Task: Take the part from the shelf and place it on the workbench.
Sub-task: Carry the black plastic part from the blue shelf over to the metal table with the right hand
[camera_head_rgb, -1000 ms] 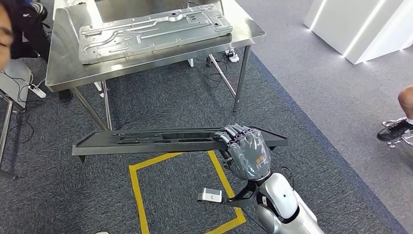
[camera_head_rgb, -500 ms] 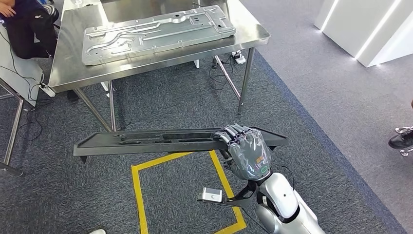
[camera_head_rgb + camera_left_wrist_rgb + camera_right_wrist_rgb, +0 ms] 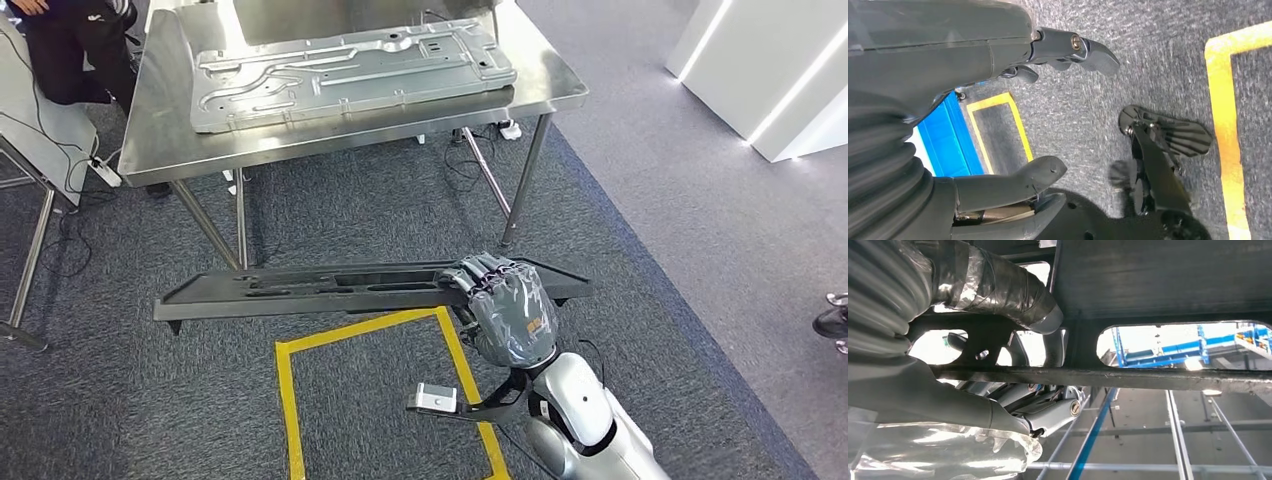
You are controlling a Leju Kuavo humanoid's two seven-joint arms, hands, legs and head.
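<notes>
One silver arm comes up from the lower right of the head view, and its right hand (image 3: 508,305) grips a long, flat black part with slotted cut-outs (image 3: 330,287) near that part's right end, fingers curled over the top edge. From the right wrist camera the same grey hand (image 3: 955,357) shows its thumb wrapped in shiny tape above a bar of the dark part (image 3: 1158,275) and its fingers below, so the bar is clamped between them. The part hangs level above the dark grey carpet (image 3: 360,210), over the far side of a yellow tape square (image 3: 287,388) on the floor.

The left hand (image 3: 955,120) hangs over the carpet with thumb and fingers apart and nothing between them.

Farther off stands the stainless steel workbench (image 3: 170,120) on thin legs. A large pressed sheet-metal panel, silver-grey and ribbed (image 3: 350,70), lies along its far side, stopping short of the right edge. Beyond the bench's left corner a person in dark clothes (image 3: 75,50) sits.
</notes>
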